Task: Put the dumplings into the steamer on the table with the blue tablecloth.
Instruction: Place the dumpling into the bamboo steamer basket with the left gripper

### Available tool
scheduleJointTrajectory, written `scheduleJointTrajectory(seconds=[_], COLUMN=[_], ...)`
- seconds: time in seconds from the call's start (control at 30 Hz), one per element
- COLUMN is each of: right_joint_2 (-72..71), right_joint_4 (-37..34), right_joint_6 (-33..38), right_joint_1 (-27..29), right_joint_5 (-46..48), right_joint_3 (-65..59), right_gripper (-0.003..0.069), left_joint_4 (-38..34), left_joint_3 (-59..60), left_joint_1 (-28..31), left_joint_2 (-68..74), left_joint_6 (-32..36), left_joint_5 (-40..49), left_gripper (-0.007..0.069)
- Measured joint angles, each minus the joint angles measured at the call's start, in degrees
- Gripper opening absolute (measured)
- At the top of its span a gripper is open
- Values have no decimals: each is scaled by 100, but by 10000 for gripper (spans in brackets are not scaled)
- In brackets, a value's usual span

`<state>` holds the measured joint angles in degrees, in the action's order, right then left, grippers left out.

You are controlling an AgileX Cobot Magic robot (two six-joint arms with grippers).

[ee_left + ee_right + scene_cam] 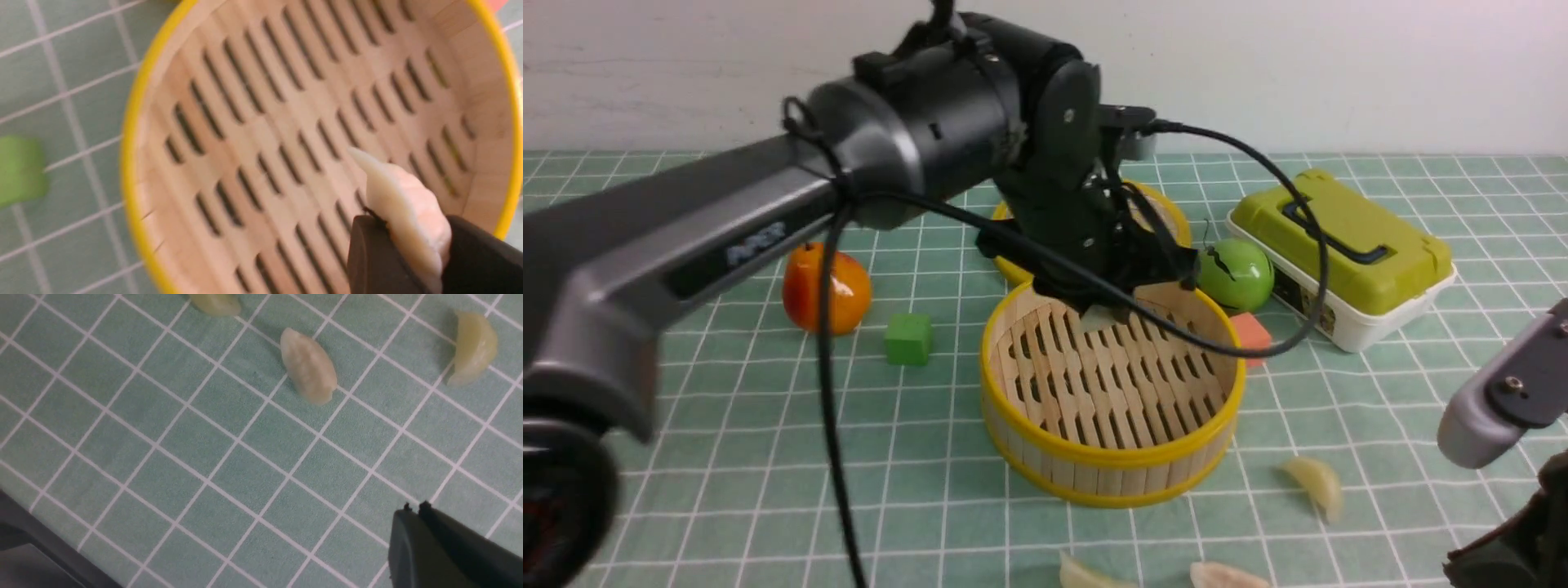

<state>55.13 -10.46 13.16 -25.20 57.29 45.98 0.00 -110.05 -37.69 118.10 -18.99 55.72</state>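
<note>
The left gripper (412, 234) pinches one dumpling (402, 192) between its jaws, over the slatted floor of the steamer (132, 134), close to its far wall (open slats on every other side). Its arm (727, 237) reaches forward, wrist bent down. The right gripper (414, 512), closed and empty, hangs near three loose dumplings (308, 365) on the blue tablecloth (196, 449)

1. Lit softly and evenly from overhead in all 3 views; moderately bright, a little hazy.
2. Small white glare spots on the orange fruit (827, 287) and green apple (1235, 273).
3. Only faint, short shadows beside the dumplings (308, 366) and under the steamer (1111, 465).
4. Heavily out of focus on the near left arm (686, 245) in the front view.
5. Smeared by blur in the left wrist view: green cube (20, 169), blue tablecloth (61, 102) grid, dumpling (404, 204) edges.
</note>
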Motion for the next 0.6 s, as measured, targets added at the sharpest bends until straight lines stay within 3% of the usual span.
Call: scheduleJointTrajectory(seconds=[0.17, 0.33, 0.4, 0.5, 0.6], right_joint_2=[-529, -1119, -1318, -1566, -1645], right_joint_4=[0, 156, 251, 471, 527], right_joint_6=[-26, -37, -36, -38, -138], right_joint_1=[0, 0, 0, 0, 0], right_joint_5=[562, 857, 901, 898, 903], right_joint_3=[0, 0, 0, 3, 3], right_gripper=[23, 24, 29, 34, 38], left_joint_4=[38, 92, 104, 110, 115], left_joint_3=[-1622, -2273, -2321, -2365, -2365], left_joint_1=[17, 24, 24, 24, 24], left_joint_2=[1619, 2269, 2289, 2259, 2110], left_joint_6=[-439, -731, -731, -684, -538], left_joint_5=[441, 523, 536, 690, 992], left_gripper=[185, 195, 234, 393, 504])
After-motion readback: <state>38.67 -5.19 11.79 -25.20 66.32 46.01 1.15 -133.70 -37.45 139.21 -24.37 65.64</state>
